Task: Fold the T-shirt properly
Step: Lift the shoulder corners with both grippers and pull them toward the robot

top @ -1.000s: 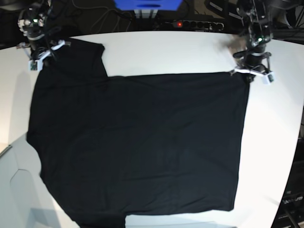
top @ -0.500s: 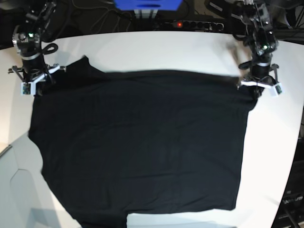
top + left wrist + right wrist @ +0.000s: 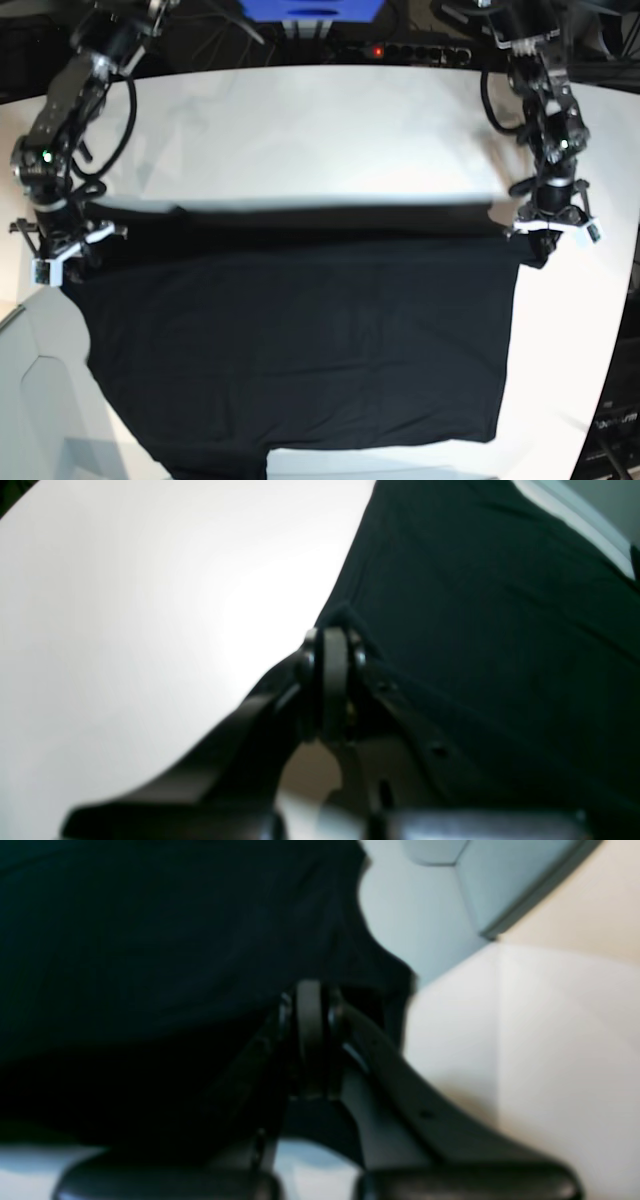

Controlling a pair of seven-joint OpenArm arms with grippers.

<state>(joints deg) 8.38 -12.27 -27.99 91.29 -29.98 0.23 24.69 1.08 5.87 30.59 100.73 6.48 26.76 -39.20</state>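
Note:
The black T-shirt (image 3: 300, 340) lies spread over the white table (image 3: 320, 130), its far edge lifted and doubled over toward the front. My left gripper (image 3: 545, 245), on the base view's right, is shut on the shirt's far right corner. Its wrist view shows the closed tips (image 3: 332, 652) pinching black cloth (image 3: 500, 605). My right gripper (image 3: 62, 262), on the base view's left, is shut on the far left corner. Its wrist view shows shut tips (image 3: 312, 1010) against dark fabric (image 3: 150, 940). No tag or print shows.
A power strip with a red light (image 3: 400, 50) and a blue object (image 3: 310, 10) stand behind the table's far edge. The table's right edge (image 3: 610, 380) runs close to the shirt's side. A pale ledge (image 3: 25, 400) lies at the front left.
Both grippers have carried the shirt's far edge toward the front of the table, from the far corners to about mid-table. The far part of the table now shows bare.

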